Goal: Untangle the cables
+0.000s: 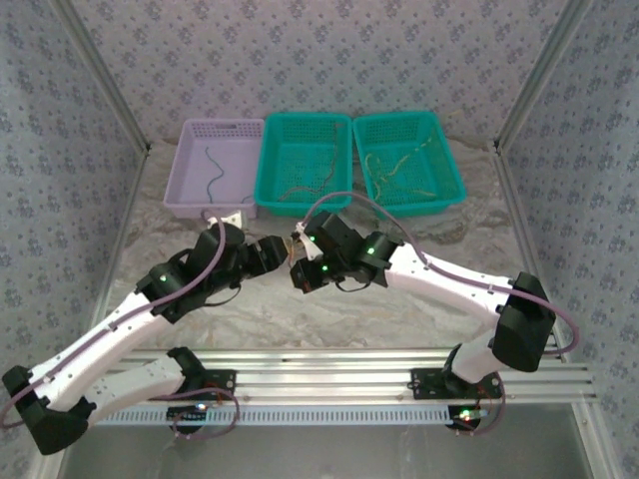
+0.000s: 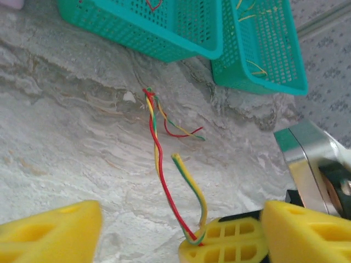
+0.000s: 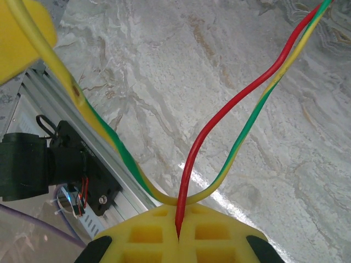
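A red cable (image 2: 159, 159) and a yellow-green cable (image 2: 192, 181) twist together up to a small knot (image 2: 148, 93) over the marble tabletop, with loose ends trailing on the table beyond it. My right gripper (image 3: 178, 233) is shut on the red cable (image 3: 230, 104) and on the bend of the yellow-green cable (image 3: 252, 118). Its yellow fingers (image 2: 225, 241) sit just beyond the jaws of my left gripper (image 2: 181, 233), which stands open, touching no cable. The two grippers meet mid-table, left (image 1: 274, 251) and right (image 1: 298, 263).
Three baskets line the far side: a lilac one (image 1: 190, 200) with a dark cable, a middle teal one (image 1: 268, 190) and a right teal one (image 1: 454, 185), each holding thin cables. The aluminium rail (image 1: 329, 369) runs along the near edge.
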### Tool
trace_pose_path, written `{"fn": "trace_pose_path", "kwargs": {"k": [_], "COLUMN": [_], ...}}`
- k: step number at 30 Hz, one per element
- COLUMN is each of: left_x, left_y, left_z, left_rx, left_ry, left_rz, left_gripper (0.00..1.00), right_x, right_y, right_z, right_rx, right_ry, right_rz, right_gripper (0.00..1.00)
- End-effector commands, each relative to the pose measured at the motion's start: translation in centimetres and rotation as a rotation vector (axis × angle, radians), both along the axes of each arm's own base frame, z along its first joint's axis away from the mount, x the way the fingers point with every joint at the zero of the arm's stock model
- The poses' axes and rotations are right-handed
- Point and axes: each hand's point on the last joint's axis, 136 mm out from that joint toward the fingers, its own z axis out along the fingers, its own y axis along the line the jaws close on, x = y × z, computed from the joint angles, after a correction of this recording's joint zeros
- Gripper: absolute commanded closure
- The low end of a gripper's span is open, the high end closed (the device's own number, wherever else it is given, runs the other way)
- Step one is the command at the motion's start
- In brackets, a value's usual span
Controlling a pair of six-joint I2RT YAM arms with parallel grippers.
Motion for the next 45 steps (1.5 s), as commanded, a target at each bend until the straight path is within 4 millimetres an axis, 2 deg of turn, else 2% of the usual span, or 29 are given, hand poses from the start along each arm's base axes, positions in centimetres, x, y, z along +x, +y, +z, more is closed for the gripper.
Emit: {"fn": "trace_pose_path", "kwargs": {"k": [1,7,15,19,20,22,25,32,37,40,42,45], "left_x": [0.6,1.0,0.9,0.6,0.4,0.2,-0.4,-1.6,-2.1,-2.3,-2.3,-2.2], "left_y": [-0.3,-0.4,-0.5,-0.4,-0.2,0.5,2.0,5.3,8.5,10.3,11.4,12.8], "left_z": [0.2,-0.1,-0.9,-1.2,-1.2,-1.4,-1.7,-3.3,-3.3,-2.7,-2.3,-1.6], "left_rx": [-0.007,-0.015,-0.010,-0.012,-0.009,0.016,0.086,0.255,0.369,0.414,0.442,0.473], "left_ry": [-0.011,-0.012,0.006,0.002,-0.004,-0.013,-0.028,0.011,0.027,0.024,0.025,0.021], "left_rz": [0.020,0.040,0.036,0.028,0.025,0.028,0.029,0.004,0.006,0.013,0.026,0.045], "left_gripper": [0.41,0.59,1.00,1.00,1.00,1.00,1.00,1.00,1.00,1.00,1.00,1.00], "right_x": [-0.4,-1.2,-0.7,0.0,0.2,1.2,3.7,9.3,11.6,12.9,13.3,13.4], "right_y": [0.4,0.8,0.3,-0.3,-1.0,-2.2,-5.1,-13.9,-20.3,-24.9,-27.9,-30.9], "right_z": [1.7,1.7,1.3,1.8,1.0,1.4,2.6,5.2,5.7,5.7,5.9,6.6], "right_rx": [0.039,0.043,0.036,0.053,0.044,0.063,0.102,0.255,0.235,0.206,0.176,0.179], "right_ry": [-0.039,-0.049,-0.058,-0.054,-0.041,-0.031,-0.033,0.015,-0.015,-0.039,-0.080,-0.130], "right_rz": [0.023,0.048,0.020,-0.016,-0.037,-0.083,-0.191,-0.445,-0.601,-0.747,-0.856,-0.971], "right_gripper": [1.00,1.00,1.00,1.00,1.00,1.00,1.00,1.00,1.00,1.00,1.00,1.00]}}
